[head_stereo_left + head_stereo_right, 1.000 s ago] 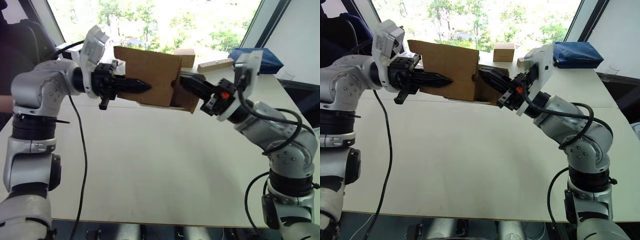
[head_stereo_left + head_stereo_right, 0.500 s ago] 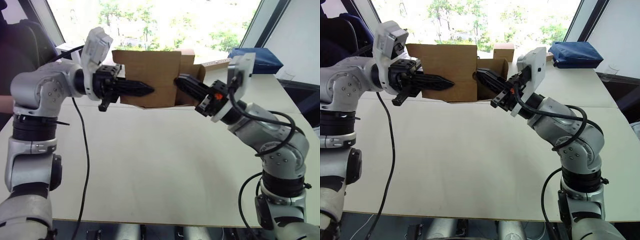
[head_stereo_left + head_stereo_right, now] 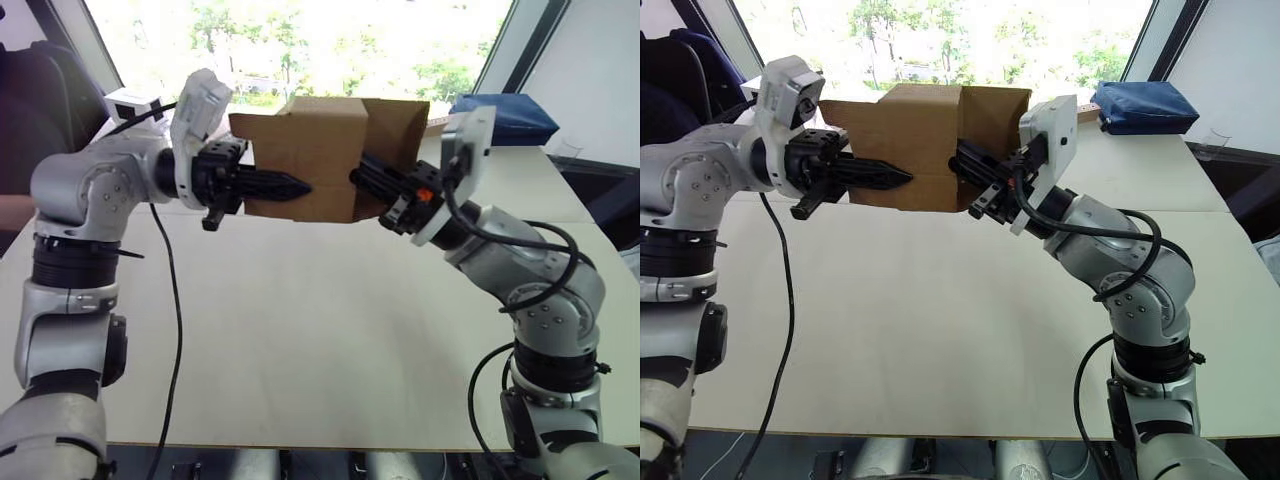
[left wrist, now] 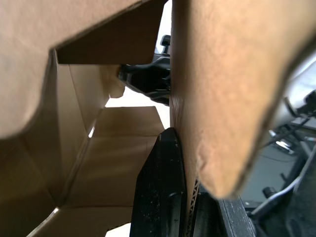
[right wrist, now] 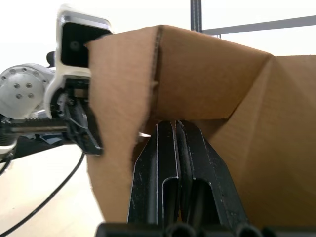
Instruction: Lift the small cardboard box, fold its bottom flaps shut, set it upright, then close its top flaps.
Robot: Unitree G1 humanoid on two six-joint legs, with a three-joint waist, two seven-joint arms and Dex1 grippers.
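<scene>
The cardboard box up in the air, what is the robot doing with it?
The robot is holding the small cardboard box up above the white table with its left arm. The left gripper pinches one brown wall of it between its fingers. The right gripper, fingers shut together, reaches into the other end, which is open. Its flaps are not folded shut yet, so the box isn't ready to stand on the table.

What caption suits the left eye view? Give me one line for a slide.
The left hand holds the small cardboard box above the table while the right reaches into it, flaps not yet closed.
</scene>
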